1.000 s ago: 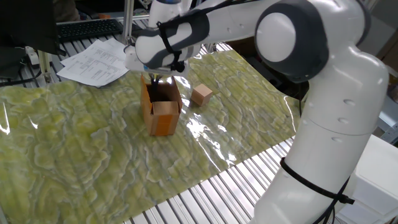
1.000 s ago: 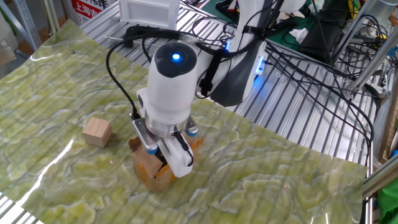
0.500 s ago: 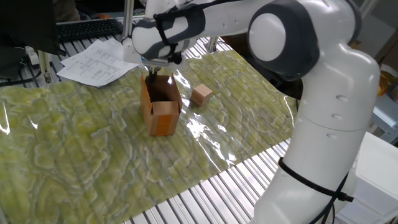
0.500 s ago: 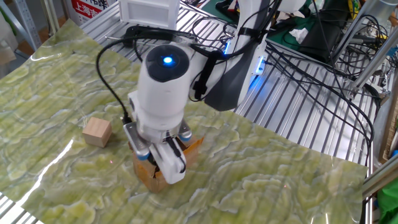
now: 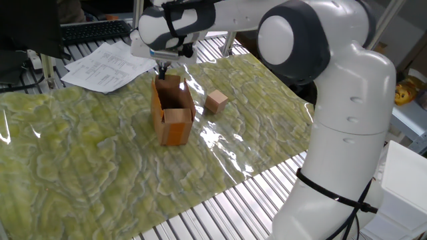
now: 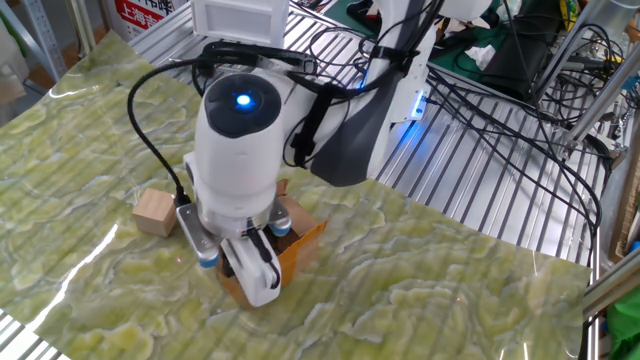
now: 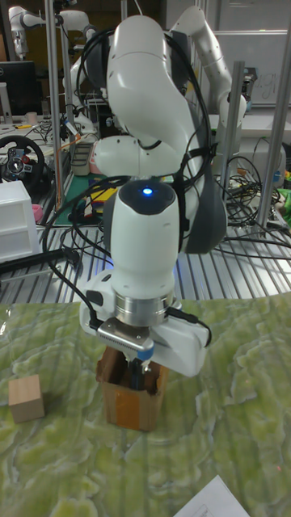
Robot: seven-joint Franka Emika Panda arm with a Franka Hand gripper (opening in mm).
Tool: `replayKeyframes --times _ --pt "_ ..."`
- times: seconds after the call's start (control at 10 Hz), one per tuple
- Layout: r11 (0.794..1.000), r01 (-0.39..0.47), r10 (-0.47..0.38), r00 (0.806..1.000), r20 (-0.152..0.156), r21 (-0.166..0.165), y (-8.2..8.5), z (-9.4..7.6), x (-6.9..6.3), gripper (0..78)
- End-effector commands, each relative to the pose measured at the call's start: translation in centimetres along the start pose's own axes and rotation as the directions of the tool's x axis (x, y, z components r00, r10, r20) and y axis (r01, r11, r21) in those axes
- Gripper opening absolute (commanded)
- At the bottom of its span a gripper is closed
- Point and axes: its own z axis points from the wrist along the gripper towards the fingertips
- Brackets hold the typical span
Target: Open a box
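cardboard box [image 5: 172,110] one, tan cube [image 5: 216,101] one, end effector [image 5: 162,71] one

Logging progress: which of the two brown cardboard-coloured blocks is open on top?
The box under the gripper: upright, flaps up, dark inside. The tan cube is closed.

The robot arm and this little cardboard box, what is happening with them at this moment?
The Franka arm is working on the box, which stands upright on the green mat. The gripper is at the far top edge of the box, by a raised flap; whether it pinches the flap cannot be told. The top looks open, with the dark inside showing. A small tan cube lies beside it, untouched.
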Motion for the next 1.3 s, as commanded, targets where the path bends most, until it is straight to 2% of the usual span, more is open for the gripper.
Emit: replayKeyframes --times 0.1,0.4,0.8,1.0,1.3 --pt "1.0 -0.007 0.007 1.0 0.024 -0.013 0.2 1.7 -0.1 0.0" --pt "1.0 -0.005 0.006 0.999 0.04 -0.024 0.4 3.9 -0.3 0.0" --pt "1.0 -0.002 0.003 0.999 0.04 -0.029 0.4 5.4 -0.2 0.0" --pt "1.0 -0.005 0.006 0.999 0.033 -0.025 0.5 5.2 -0.4 0.0" --pt "1.0 -0.006 0.006 1.0 -0.003 -0.01 0.9 3.3 -1.3 0.0"
